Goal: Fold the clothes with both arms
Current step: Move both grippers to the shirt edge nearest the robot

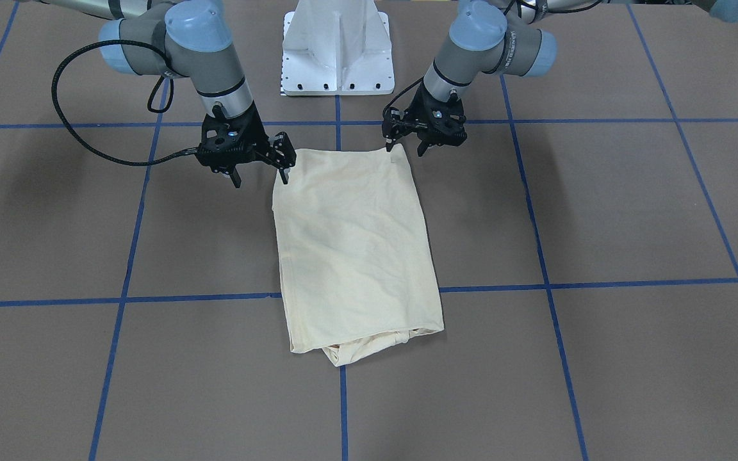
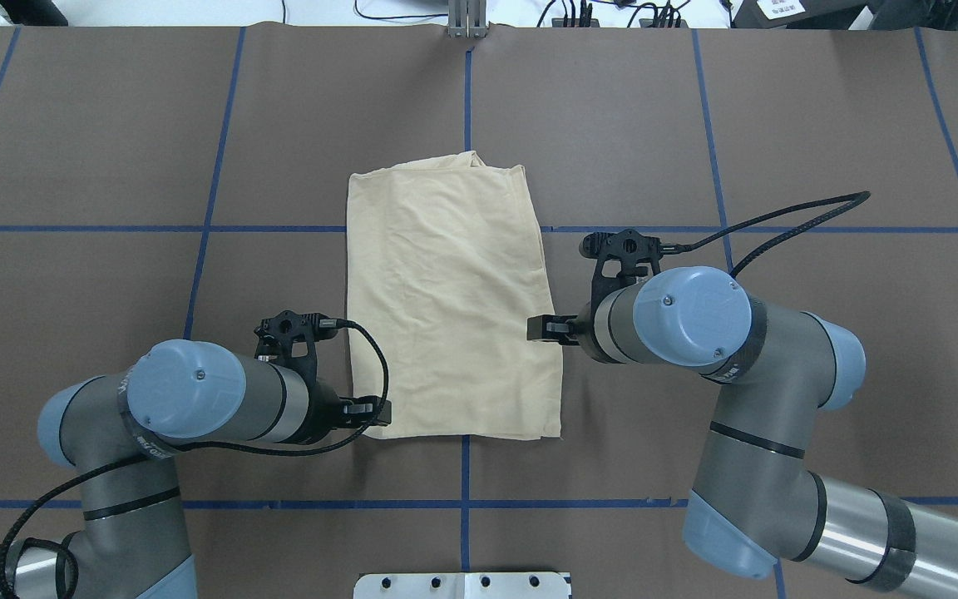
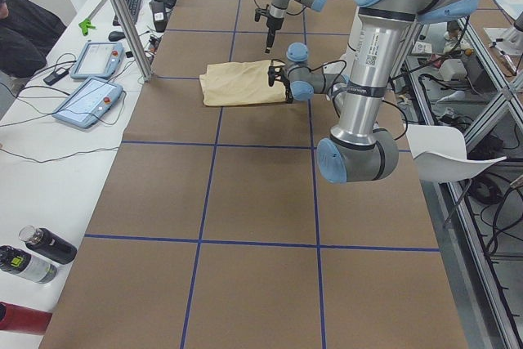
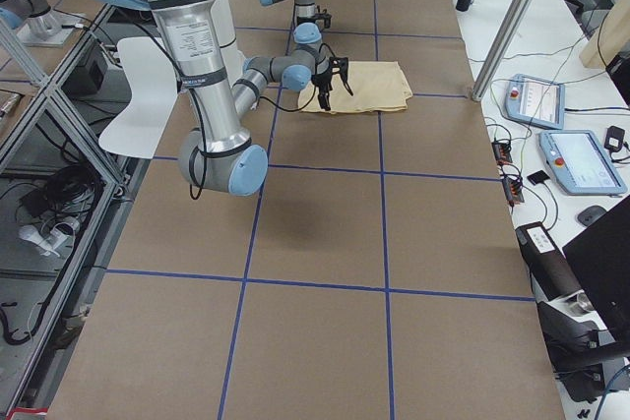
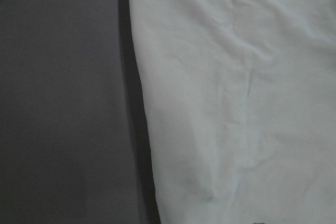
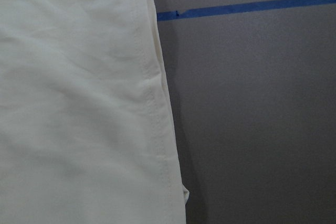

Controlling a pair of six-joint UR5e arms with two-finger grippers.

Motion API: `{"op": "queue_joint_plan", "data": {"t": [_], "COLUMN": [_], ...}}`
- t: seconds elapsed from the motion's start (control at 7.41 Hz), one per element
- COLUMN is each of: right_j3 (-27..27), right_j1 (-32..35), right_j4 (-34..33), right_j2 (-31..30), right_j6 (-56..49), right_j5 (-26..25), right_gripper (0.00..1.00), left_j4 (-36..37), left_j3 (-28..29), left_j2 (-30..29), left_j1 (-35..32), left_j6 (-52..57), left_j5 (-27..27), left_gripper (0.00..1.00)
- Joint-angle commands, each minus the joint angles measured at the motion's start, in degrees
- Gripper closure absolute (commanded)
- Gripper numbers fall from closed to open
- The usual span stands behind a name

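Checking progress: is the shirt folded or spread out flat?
Folded. The shirt lies as a narrow rectangle, no sleeves showing, with layers bunched under one end.

We are seeing a brown tabletop [image 1: 631, 205] gridded with blue tape lines [image 1: 599, 284]. A folded cream shirt [image 1: 353, 250] is lying flat mid-table; a white base [image 1: 337, 57] is standing at the robot's edge.

Pretty clearly a robotics lab where I work: brown table [image 3: 245, 194] gridded with blue tape [image 3: 261, 243], teach pendants [image 3: 86, 102] on the bench [image 3: 49, 181] at my 12 o'clock, aluminium frame post [image 3: 123, 14] beside them.
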Motion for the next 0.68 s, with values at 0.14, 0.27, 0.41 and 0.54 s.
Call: {"op": "queue_joint_plan", "data": {"t": [0.14,0.27,0.41,0.54], "right_j3": [-0.1,-0.2,-0.2,-0.2], "right_j1": [0.0,0.0,-0.1,-0.1], "right_j4": [0.0,0.0,0.0,0.0], "right_j2": [0.0,0.0,0.0,0.0], "right_j6": [0.0,0.0,0.0,0.1], "right_j5": [0.0,0.0,0.0,0.0], "right_gripper": [0.00,0.00,0.00,0.00], "left_j4": [0.0,0.0,0.0,0.0], "left_j3": [1.3,1.5,1.8,2.1], "left_j2": [-0.3,-0.8,-1.5,-1.9], "left_j1": [0.9,0.9,0.9,0.9], "left_j6": [-0.1,-0.1,-0.1,-0.1], "left_j5": [0.0,0.0,0.0,0.0], "left_gripper": [0.38,0.40,0.51,0.65]}}
